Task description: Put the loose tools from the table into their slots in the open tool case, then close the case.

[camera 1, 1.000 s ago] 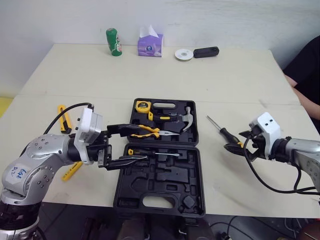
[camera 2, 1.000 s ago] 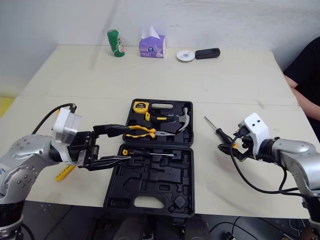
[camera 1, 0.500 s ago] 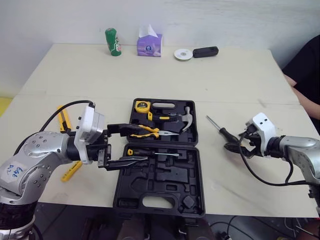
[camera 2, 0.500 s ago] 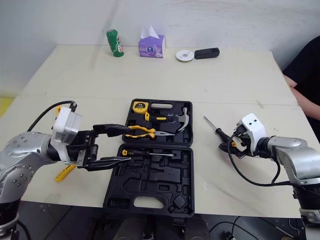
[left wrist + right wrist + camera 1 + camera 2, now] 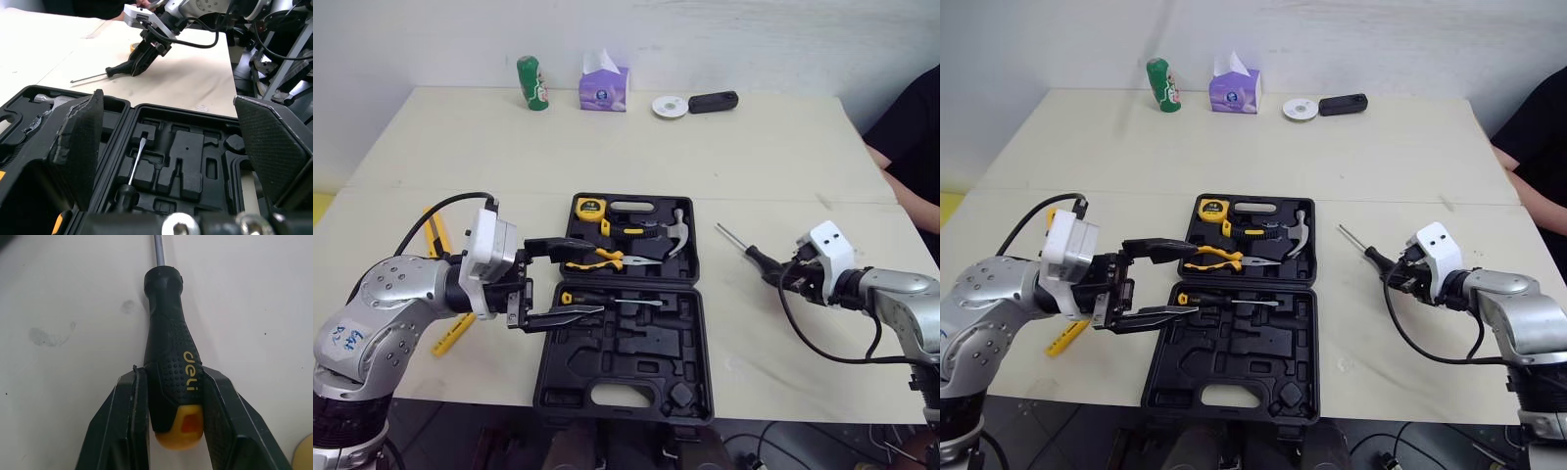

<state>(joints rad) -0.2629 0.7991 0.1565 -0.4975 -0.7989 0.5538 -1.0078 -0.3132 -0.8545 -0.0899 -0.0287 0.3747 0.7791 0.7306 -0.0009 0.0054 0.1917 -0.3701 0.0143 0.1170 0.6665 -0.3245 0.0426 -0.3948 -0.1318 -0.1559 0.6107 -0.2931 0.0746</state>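
Observation:
The black tool case [image 5: 636, 364] lies open in the middle of the table. It holds a tape measure [image 5: 592, 207], a hammer [image 5: 677, 235], yellow-handled pliers [image 5: 607, 258] and a small screwdriver [image 5: 607, 300]. To the right of the case a loose screwdriver [image 5: 756, 258] with a black and yellow handle [image 5: 168, 357] lies on the table. My right gripper [image 5: 173, 377] is shut on that handle's end, fingers pressed to both sides. My left gripper [image 5: 592, 279] hovers wide open over the case's left side with nothing between its fingers [image 5: 80, 147].
Yellow tools [image 5: 435, 235] lie on the table on both sides of my left arm. At the back stand a green can [image 5: 531, 82], a tissue box [image 5: 603, 86], a white disc [image 5: 668, 106] and a black device [image 5: 713, 101]. A person [image 5: 911, 127] sits at the right edge.
My right gripper has closed around the end of the loose screwdriver's handle. The left arm has stayed in place, open.

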